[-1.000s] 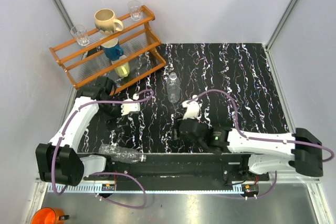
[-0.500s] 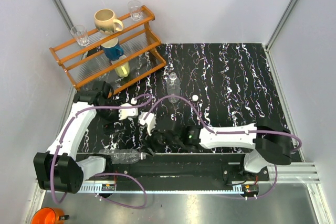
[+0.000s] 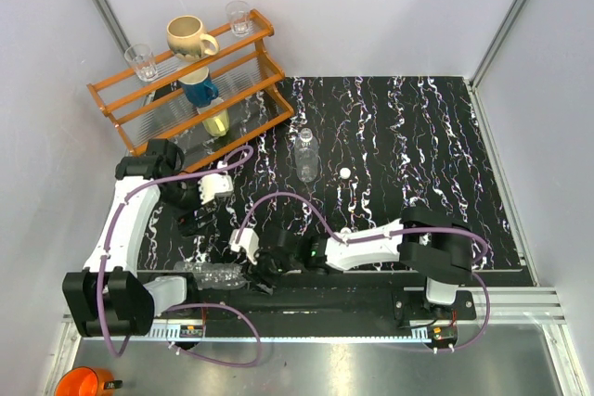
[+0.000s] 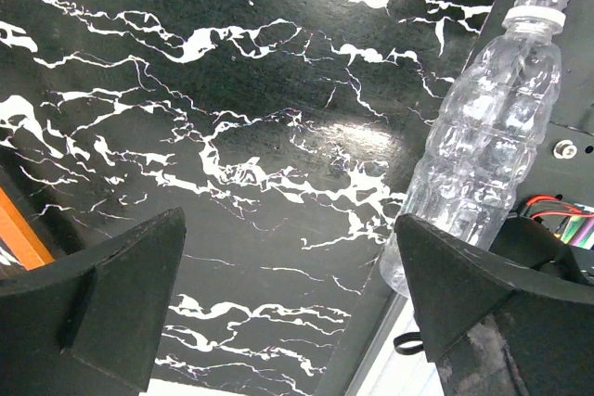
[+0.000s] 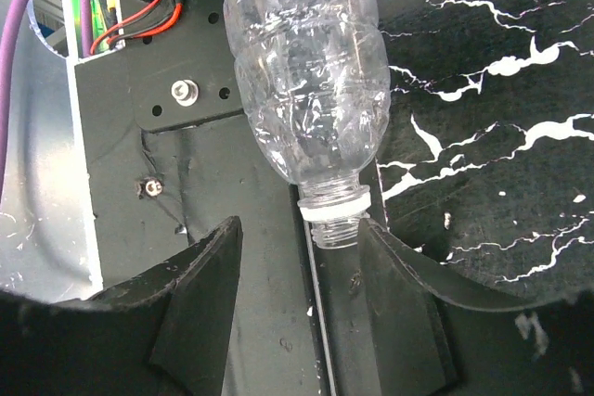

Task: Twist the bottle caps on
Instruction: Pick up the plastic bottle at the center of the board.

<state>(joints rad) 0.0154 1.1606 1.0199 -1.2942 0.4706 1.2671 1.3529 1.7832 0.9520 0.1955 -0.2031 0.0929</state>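
One clear ribbed bottle [image 3: 209, 277] lies on its side at the table's near edge, neck pointing right. Its threaded neck [image 5: 330, 220] is bare, with only a white ring on it. My right gripper [image 5: 297, 240] is open, a finger on each side of the neck's tip, touching nothing; from above it [image 3: 262, 272] sits just right of that bottle. My left gripper [image 4: 290, 225] hangs open over the mat, with the lying bottle [image 4: 483, 136] beside its right finger; from above it [image 3: 193, 212] is to the left. A second bottle [image 3: 306, 157] stands upright mid-mat. A white cap [image 3: 344, 172] lies right of it.
A wooden rack [image 3: 186, 90] at the back left holds two glasses, a cream mug and a blue cup. The black base plate and metal rail [image 3: 325, 308] run along the near edge. An orange cup [image 3: 83, 382] sits off the table at bottom left.
My right arm has swung left along the near edge, from mid-mat to the lying bottle's neck. My left gripper drew back to the left.
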